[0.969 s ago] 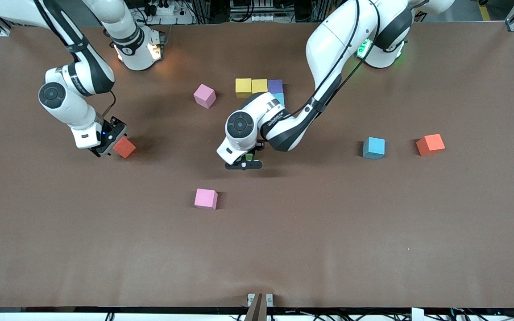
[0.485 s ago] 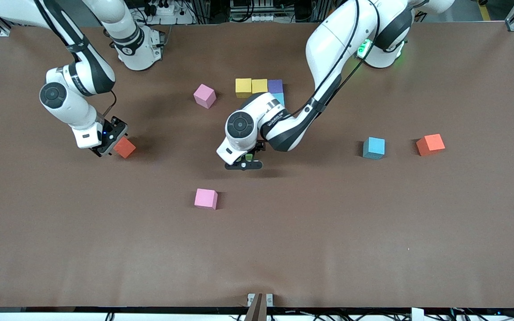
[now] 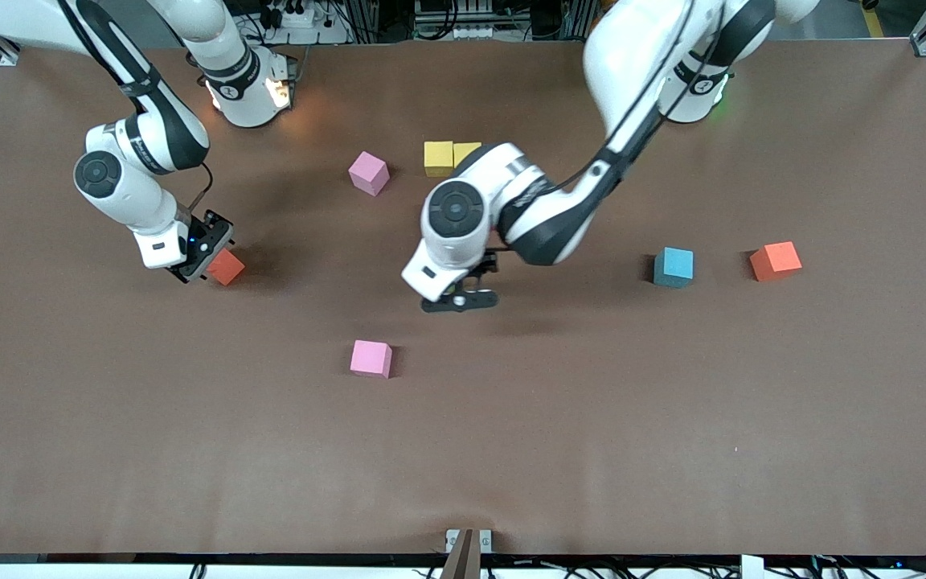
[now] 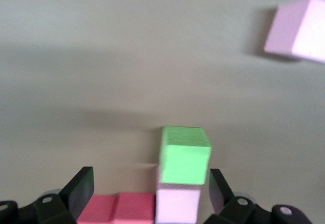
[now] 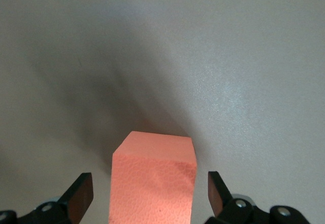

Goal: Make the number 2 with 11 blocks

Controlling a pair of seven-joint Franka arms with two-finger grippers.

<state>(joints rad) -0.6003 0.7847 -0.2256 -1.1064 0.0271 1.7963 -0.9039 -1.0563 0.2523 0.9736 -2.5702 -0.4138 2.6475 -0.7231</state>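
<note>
Left gripper [image 4: 147, 196] hangs open above the green block [image 4: 185, 154]; right gripper [image 5: 147, 193] open astride the orange block [image 5: 154, 178].

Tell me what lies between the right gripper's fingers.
An orange-red block sits on the table between the open fingers of the right gripper, with a gap on each side; the right wrist view shows it.
</note>
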